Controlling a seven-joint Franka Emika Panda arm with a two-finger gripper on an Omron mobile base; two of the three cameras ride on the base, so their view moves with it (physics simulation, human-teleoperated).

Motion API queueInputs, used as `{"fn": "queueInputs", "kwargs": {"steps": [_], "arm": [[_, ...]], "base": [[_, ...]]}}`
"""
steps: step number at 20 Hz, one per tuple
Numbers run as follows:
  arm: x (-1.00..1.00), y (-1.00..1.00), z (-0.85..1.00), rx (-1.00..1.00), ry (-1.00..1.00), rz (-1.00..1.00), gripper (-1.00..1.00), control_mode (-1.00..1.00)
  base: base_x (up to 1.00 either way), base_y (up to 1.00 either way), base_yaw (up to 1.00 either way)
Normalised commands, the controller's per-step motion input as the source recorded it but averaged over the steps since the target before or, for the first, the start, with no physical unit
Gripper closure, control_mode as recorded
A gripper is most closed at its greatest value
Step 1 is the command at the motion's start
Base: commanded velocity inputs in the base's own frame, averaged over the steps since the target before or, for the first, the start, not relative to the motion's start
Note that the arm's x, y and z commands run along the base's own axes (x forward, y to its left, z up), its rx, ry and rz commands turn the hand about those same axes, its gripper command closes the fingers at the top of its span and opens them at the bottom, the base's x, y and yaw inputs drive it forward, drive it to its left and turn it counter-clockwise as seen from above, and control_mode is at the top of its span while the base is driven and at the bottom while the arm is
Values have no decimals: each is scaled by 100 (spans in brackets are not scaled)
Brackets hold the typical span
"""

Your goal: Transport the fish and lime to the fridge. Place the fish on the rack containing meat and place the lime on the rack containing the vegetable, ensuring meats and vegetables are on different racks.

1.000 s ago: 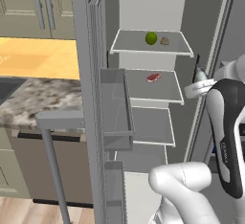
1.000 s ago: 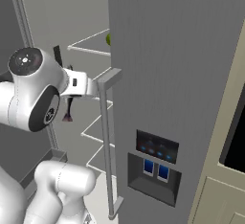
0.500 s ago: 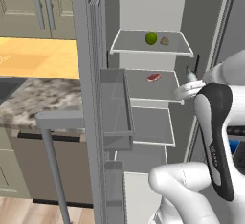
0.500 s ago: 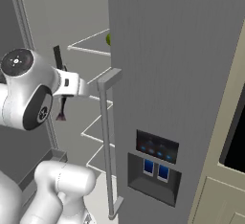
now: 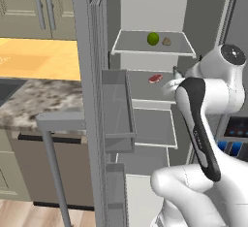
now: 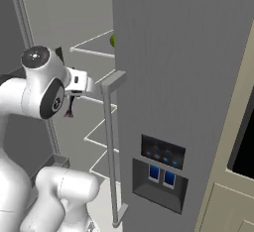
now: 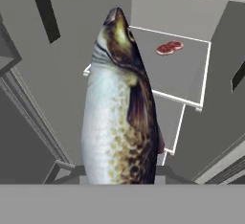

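Holding one fish (image 7: 119, 108); one lime (image 5: 153, 39), one meat (image 5: 155, 78) shelved.

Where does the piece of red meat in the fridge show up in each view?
Left base view: meat on the second shelf, right of picture centre.
Right base view: not in it.
Hand view: meat upper right, beyond the held fish.
Shared landmark: that second shelf.

Over the last second the arm has swung from the 3 o'clock edge of the left base view toward the open fridge (image 5: 203, 8), its forearm now upright before the lower shelves. The claw (image 6: 71, 108), carrying the fish (image 7: 119, 108), has moved closer to the rack containing meat (image 5: 145, 91).
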Motion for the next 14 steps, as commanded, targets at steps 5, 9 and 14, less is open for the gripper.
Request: {"fn": "queueInputs", "kwargs": {"steps": [5,9,14], "arm": [[49,-2,-4,0,2,0,100,-100],[56,0,-20,0,2,0,100,-100],[40,0,-39,0,2,0,100,-100]], "base": [[0,0,0],[0,0,0],[0,0,0]]}}
